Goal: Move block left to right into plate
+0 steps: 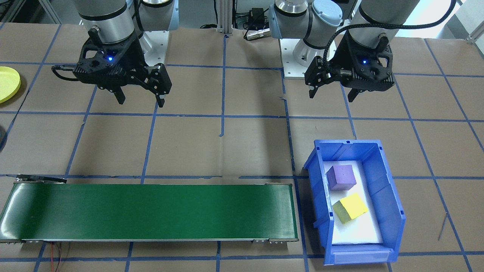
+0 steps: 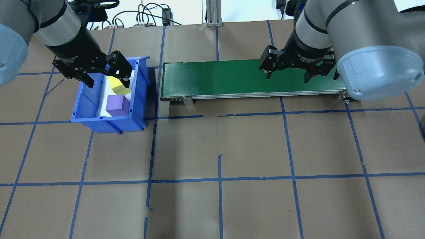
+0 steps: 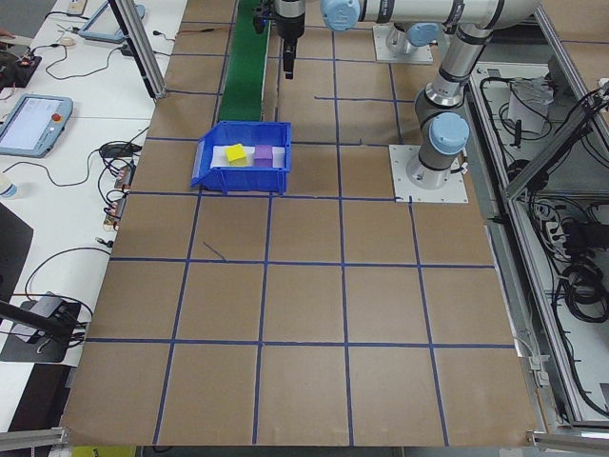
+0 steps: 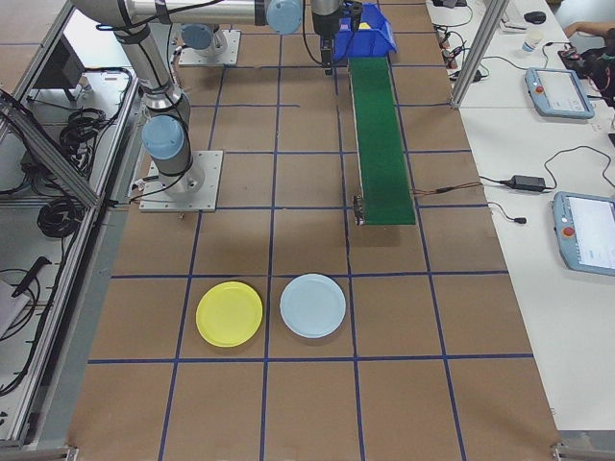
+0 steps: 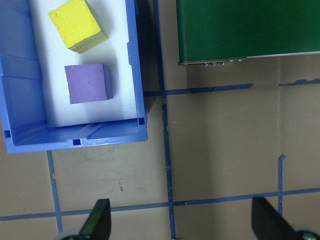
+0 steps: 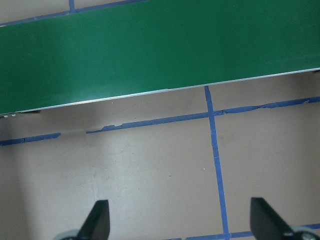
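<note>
From the front you've got both tools hanging above the counter (image 1: 242,143), fingers apart, nothing in them: the left tool (image 1: 332,94) is up behind the blue bin (image 1: 393,211), where the purple block (image 1: 341,176) and yellow block (image 1: 350,207) sit one behind the other. The right tool (image 1: 140,99) is a little back from the green belt (image 1: 151,211). The yellow plate (image 1: 8,84) peeks in at the edge. Overhead, same story. In the right side view the plate sits just beside a pale blue plate (image 4: 312,305), well apart from the bin.
</note>
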